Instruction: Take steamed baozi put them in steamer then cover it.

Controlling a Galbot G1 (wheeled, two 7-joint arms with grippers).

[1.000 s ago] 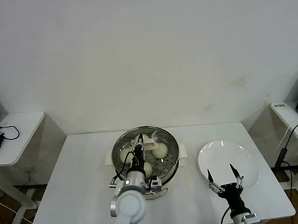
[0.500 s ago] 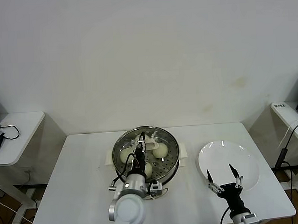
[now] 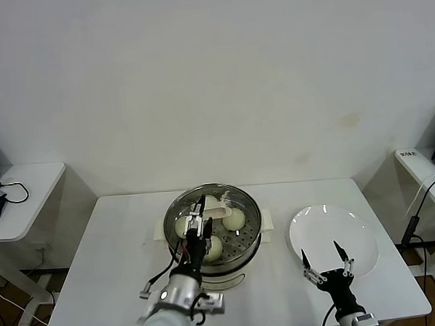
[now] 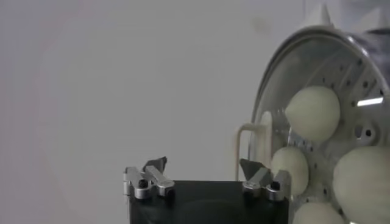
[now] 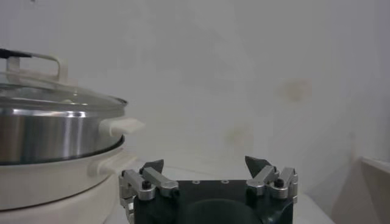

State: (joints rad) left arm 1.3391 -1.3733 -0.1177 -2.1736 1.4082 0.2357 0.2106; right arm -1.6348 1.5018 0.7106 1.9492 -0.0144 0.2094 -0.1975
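Observation:
The steamer (image 3: 241, 257) stands mid-table with the glass cover (image 3: 241, 203) resting on it, cream handle (image 3: 220, 209) on top. Through the glass I see steamed baozi (image 3: 234, 218), (image 3: 183, 226), (image 3: 214, 248). My left gripper (image 3: 200, 221) hovers open just above the cover, near the handle, holding nothing. In the left wrist view the left gripper (image 4: 203, 165) is open beside the cover handle (image 4: 242, 137), with baozi (image 4: 314, 112) under the glass. My right gripper (image 3: 320, 251) waits open and empty near the table's front, to the steamer's right. In the right wrist view the right gripper (image 5: 205, 164) faces the wall, with the covered steamer (image 5: 55, 131) off to the left.
A flat white plate (image 3: 337, 226) lies at the table's right, just beyond the right gripper. A side table (image 3: 22, 195) stands off to the left and another (image 3: 426, 170) to the right. A cable hangs by the table's right end.
My left gripper went from shut on the cover handle to open, letting it go. The left arm drew back toward me. The cover stays on the steamer. The right arm barely moved.

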